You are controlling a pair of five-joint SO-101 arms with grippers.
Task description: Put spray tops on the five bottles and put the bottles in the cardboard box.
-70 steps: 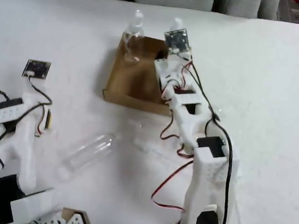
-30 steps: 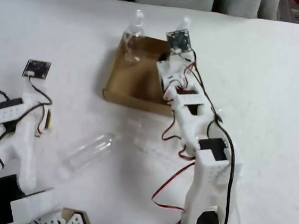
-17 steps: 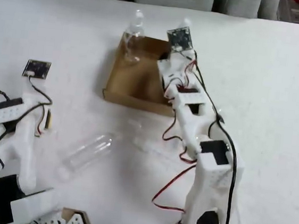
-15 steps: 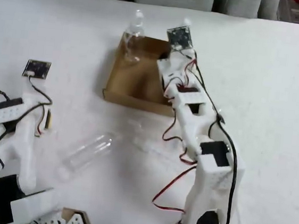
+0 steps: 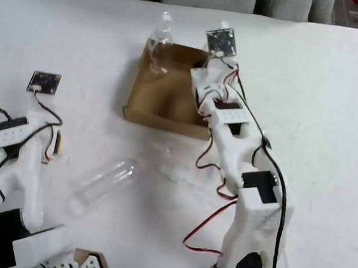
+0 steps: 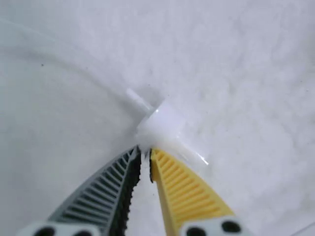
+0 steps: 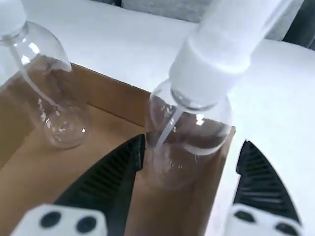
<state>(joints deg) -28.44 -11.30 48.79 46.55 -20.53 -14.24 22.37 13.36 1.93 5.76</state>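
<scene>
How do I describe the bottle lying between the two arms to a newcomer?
Find the cardboard box on the table. Just below it in the high view lies a clear bottle. It lies flat; the two other bottles stand upright inside the box.

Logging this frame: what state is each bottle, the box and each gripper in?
Cardboard box: open, holding two bottles.
Left-corner bottle: upright in the box, capped.
Right-corner bottle: upright in the box, capped.
Table bottle: lying on its side, outside the box.
Right gripper: open, astride the right-corner bottle.
Left gripper: shut, tips at loose spray top.
</scene>
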